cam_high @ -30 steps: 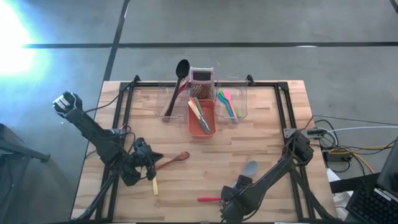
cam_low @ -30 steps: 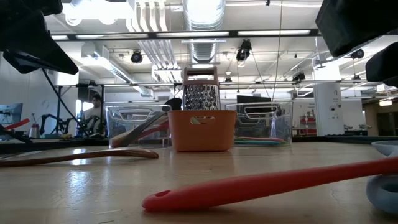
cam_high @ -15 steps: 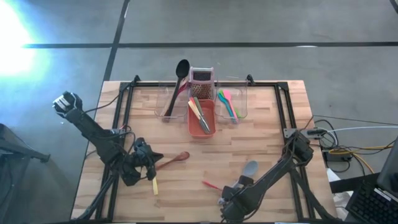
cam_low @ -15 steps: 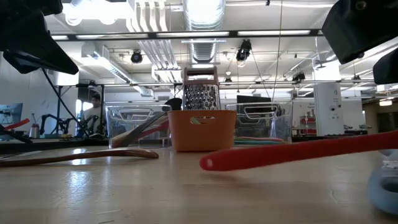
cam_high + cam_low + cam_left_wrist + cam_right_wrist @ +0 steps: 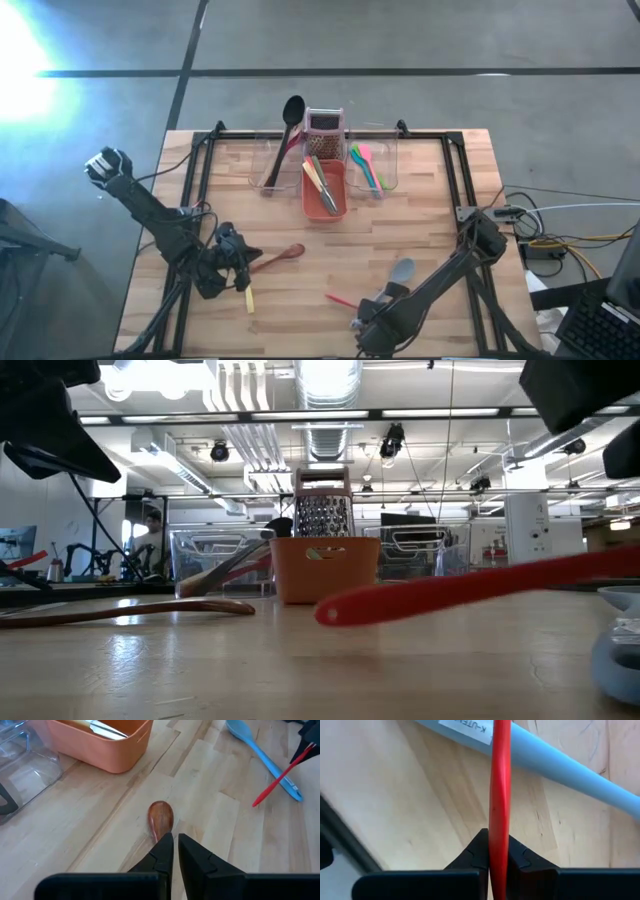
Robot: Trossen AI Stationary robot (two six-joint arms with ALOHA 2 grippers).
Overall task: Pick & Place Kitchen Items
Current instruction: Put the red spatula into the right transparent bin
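Observation:
A red utensil (image 5: 338, 298) with a slim handle sits at the near right of the table. My right gripper (image 5: 365, 318) points down and is shut on it. Its head is hidden under the gripper. A blue spatula (image 5: 402, 270) lies flat just beyond it. A wooden spoon (image 5: 282, 256) lies flat on the table at the near left. My left gripper (image 5: 175, 842) is shut and hangs slanting above the spoon's handle. The low view shows the wooden spoon (image 5: 130, 610) lying with nothing on it. My right gripper pinches the red utensil's handle (image 5: 499, 827) between its two fingers, from above, with the fingers across the handle. The handle (image 5: 470, 588) slants, higher at the gripper and lower at its free end (image 5: 328, 616). Whether that end touches the table, I cannot tell.
At the far middle stands an orange tub (image 5: 338, 205) with utensils, a grater (image 5: 323, 123) behind it. Clear tubs (image 5: 272, 170) (image 5: 388, 172) flank it; the left one holds a black ladle (image 5: 291, 112). A yellow-handled piece (image 5: 249, 298) lies by my left gripper. Black rails (image 5: 465, 180) frame the table.
The red utensil lay flat on the table, pointing toward the left edge. Its free end has swung toward the far edge and its other end has risen at my right gripper, so it now slants.

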